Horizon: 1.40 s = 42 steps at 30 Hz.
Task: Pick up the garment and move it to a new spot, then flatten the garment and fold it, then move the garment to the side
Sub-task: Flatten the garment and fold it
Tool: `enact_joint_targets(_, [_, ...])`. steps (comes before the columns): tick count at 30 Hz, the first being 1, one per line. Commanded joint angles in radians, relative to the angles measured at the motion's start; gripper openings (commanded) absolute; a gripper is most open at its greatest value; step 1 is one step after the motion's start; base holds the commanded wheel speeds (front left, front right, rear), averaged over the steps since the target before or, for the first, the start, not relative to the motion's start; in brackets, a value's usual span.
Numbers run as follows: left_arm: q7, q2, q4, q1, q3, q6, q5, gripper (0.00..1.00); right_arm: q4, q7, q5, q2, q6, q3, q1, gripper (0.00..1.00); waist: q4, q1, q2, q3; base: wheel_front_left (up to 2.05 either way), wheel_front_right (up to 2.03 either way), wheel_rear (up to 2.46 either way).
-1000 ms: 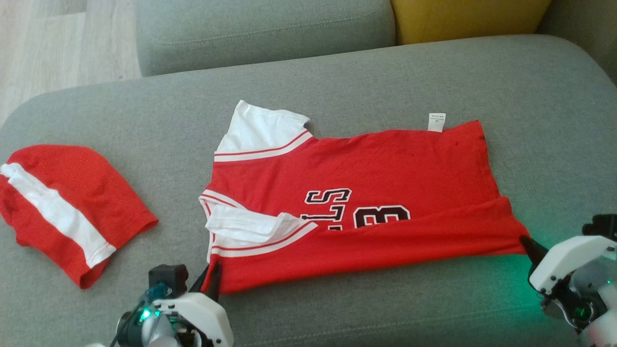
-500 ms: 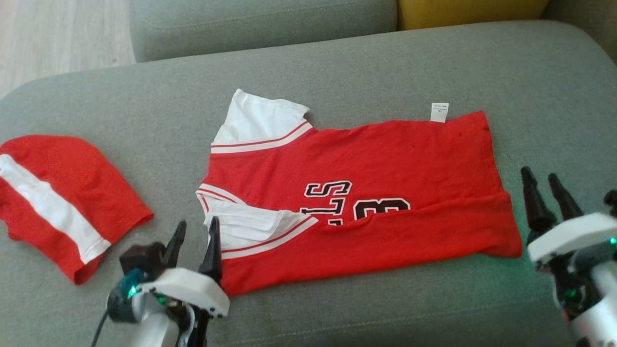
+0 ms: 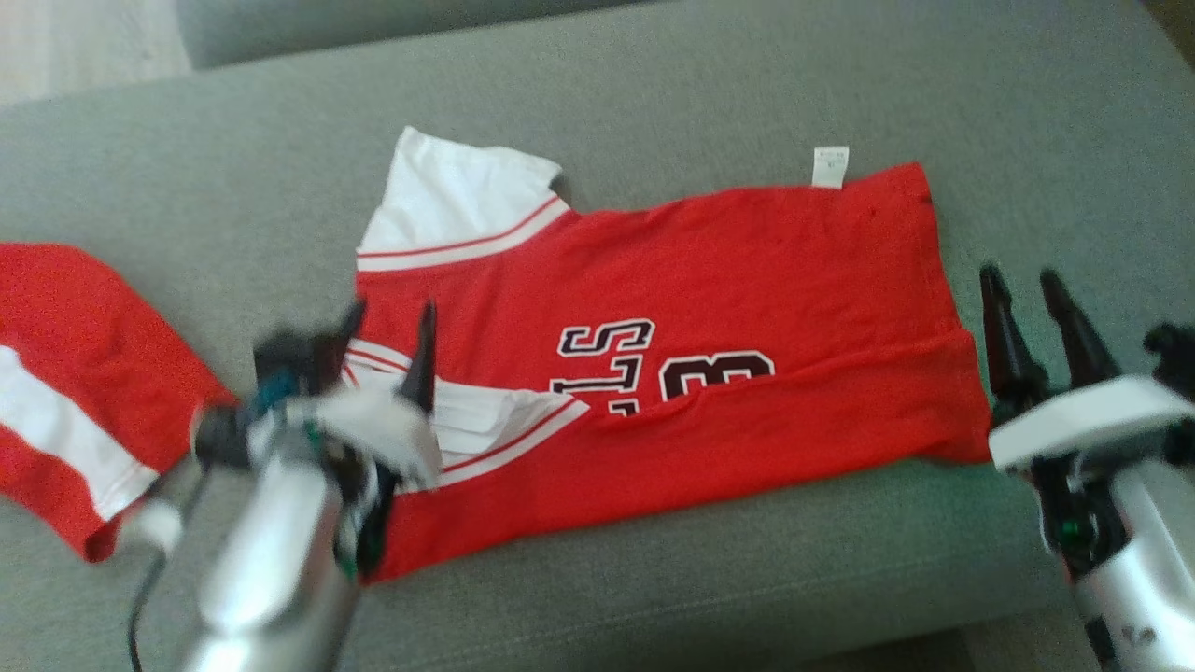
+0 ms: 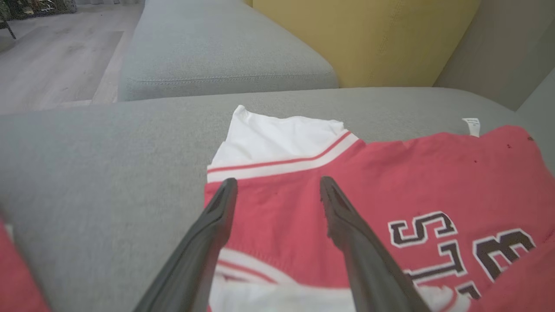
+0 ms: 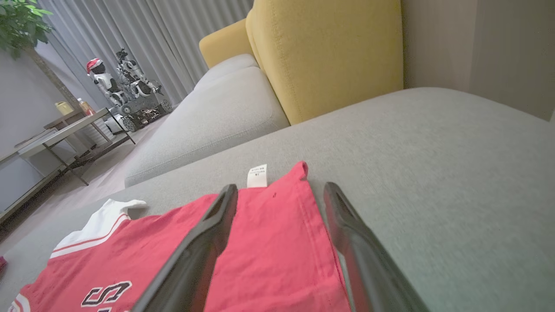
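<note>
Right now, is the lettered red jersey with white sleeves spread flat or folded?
Partly folded: the red jersey has its near edge turned over, covering the bottom of the black lettering; the far white sleeve lies spread.

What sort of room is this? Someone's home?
Probably a living room, or a showroom set up like one: a grey fabric sofa with a mustard-yellow back cushion, floor-length grey curtains and pale wood flooring. A white robot by the curtains hints at a demo space.

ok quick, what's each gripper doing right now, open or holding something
left gripper: open, empty, over the sleeve end of the jersey
right gripper: open, empty, by the hem end of the jersey
</note>
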Motion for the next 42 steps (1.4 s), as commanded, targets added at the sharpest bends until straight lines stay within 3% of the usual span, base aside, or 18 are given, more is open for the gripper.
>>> enact_joint_targets(1, [0.038,0.033,0.0,-0.131,0.023,-0.009,0.017,1.0,-0.045,-0.001,-0.019,-0.009,-0.001,0.019,-0.061,1.0,-0.033,0.0,0.0,0.057,0.0,0.0,0.0])
enact_joint_targets(6, [0.146,0.088,0.084,-0.308,0.01,-0.03,0.052,1.0,-0.065,0.008,-0.033,-0.001,-0.001,0.047,-0.122,1.0,-0.072,0.0,0.0,0.125,0.0,0.0,0.0])
enact_joint_targets(13, [0.373,0.191,0.257,-0.603,-0.035,-0.108,0.1,1.0,-0.067,0.003,-0.043,0.009,-0.001,0.117,-0.248,1.0,-0.145,0.0,0.0,0.23,0.0,0.0,0.0])
enact_joint_targets(19, [0.492,0.232,0.367,-0.742,-0.06,-0.143,0.097,1.0,-0.055,-0.015,-0.029,0.015,-0.001,0.171,-0.312,1.0,-0.184,0.0,0.0,0.267,0.0,0.0,0.0])
enact_joint_targets(29, [0.536,0.269,0.486,-0.835,-0.102,-0.161,0.079,1.0,-0.015,-0.05,0.004,0.01,-0.001,0.226,-0.357,1.0,-0.216,0.0,0.0,0.284,0.0,0.0,0.0])
enact_joint_targets(39, [0.521,0.263,0.552,-0.869,-0.134,-0.161,0.083,1.0,0.015,-0.069,0.026,0.002,-0.001,0.254,-0.382,1.0,-0.216,0.0,0.0,0.295,0.0,0.0,0.0])
enact_joint_targets(40, [0.521,0.26,0.56,-0.869,-0.135,-0.16,0.08,0.89,0.017,-0.07,0.027,0.001,-0.001,0.257,-0.385,1.0,-0.216,0.0,0.0,0.295,0.0,0.0,0.0])
enact_joint_targets(41, [0.522,0.256,0.568,-0.869,-0.136,-0.161,0.076,0.46,0.02,-0.071,0.029,0.0,-0.001,0.26,-0.387,1.0,-0.216,0.0,0.0,0.295,0.0,0.0,0.0])
enact_joint_targets(42, [0.523,0.251,0.574,-0.869,-0.136,-0.161,0.071,0.14,0.023,-0.072,0.03,-0.002,-0.001,0.263,-0.39,1.0,-0.215,0.0,0.0,0.295,0.0,0.0,0.0])
